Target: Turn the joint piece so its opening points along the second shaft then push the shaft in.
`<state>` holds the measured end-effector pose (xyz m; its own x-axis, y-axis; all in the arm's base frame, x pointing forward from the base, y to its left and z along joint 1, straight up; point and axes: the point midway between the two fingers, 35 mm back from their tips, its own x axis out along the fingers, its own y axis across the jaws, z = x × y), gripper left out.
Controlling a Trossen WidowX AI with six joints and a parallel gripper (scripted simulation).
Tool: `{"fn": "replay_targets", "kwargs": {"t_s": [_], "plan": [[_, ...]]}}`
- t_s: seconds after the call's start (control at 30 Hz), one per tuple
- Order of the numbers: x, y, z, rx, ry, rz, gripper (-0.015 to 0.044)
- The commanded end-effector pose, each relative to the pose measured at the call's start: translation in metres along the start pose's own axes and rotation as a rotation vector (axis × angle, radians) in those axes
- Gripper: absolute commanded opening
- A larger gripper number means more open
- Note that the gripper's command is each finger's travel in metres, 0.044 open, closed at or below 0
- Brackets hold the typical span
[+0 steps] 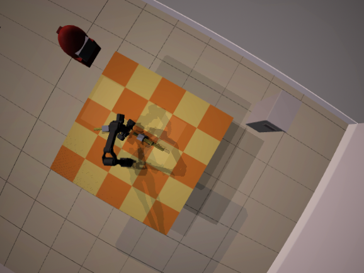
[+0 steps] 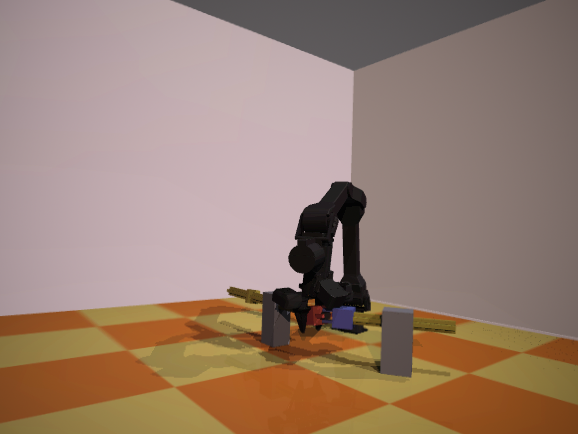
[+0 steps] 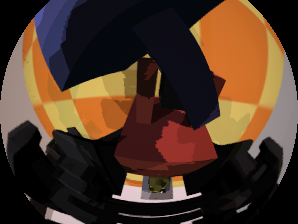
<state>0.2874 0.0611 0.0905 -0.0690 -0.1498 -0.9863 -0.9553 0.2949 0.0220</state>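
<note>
The red joint piece (image 2: 314,315) (image 3: 187,142) is between the fingers of my gripper (image 2: 310,326), which is shut on it. The blue part (image 2: 343,318) (image 3: 50,30) joins it to the yellow fixed shaft (image 2: 435,325) (image 1: 97,129) in a grey block (image 2: 396,345) (image 1: 105,128). The yellow second shaft (image 2: 236,291) (image 1: 159,146) (image 3: 158,184) runs through the other grey block (image 2: 272,325) (image 1: 140,137). In the wrist view its end shows below the red piece's wide end, apart from it. The red piece's opening is hidden, so its exact alignment cannot be told.
The arm's base (image 1: 126,162) stands beside the two blocks on the orange and yellow checkered floor (image 1: 164,217). A yellow collar (image 2: 253,296) sits on the second shaft outside its block. A red rounded object (image 1: 72,39) and a pale box (image 1: 277,110) are far off.
</note>
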Motion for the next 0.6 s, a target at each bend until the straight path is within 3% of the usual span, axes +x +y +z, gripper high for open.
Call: {"fn": "replay_targets", "kwargs": {"t_s": [0.0,0.57], "plan": [[-0.0007,-0.0008,-0.0001,-0.015,0.019,-0.003,0.0000],[-0.0023,-0.0002,-0.0013,-0.008,0.031,0.007,0.0000]]}}
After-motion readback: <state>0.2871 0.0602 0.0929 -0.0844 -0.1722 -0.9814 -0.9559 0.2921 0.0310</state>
